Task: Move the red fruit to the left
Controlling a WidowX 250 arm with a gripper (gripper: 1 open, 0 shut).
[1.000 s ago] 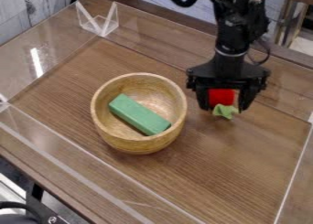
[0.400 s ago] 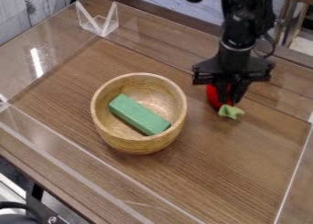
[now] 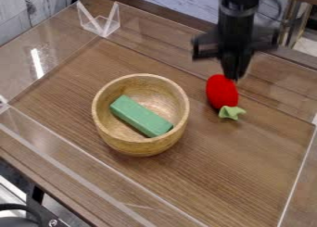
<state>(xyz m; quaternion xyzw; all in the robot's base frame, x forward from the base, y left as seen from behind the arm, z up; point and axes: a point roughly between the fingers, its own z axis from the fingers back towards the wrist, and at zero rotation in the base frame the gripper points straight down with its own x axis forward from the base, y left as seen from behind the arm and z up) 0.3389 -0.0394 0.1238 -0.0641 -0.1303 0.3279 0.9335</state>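
One gripper: the gripper (image 3: 231, 66) hangs at about 1 o'clock in the view, pointing down; its jaws are closed together and hold nothing.
Red fruit: the red fruit (image 3: 221, 90) lies on the table (image 3: 210, 175), just below the gripper at its 6 o'clock, apart from the fingers; its green cap points to 5 o'clock.
Wooden bowl: the wooden bowl (image 3: 111, 138) stands at 9 o'clock from the fruit, near but not touching.
Green block: the green block (image 3: 140, 116) lies inside the bowl.
Clear walls: clear walls (image 3: 37, 55) surround the table.
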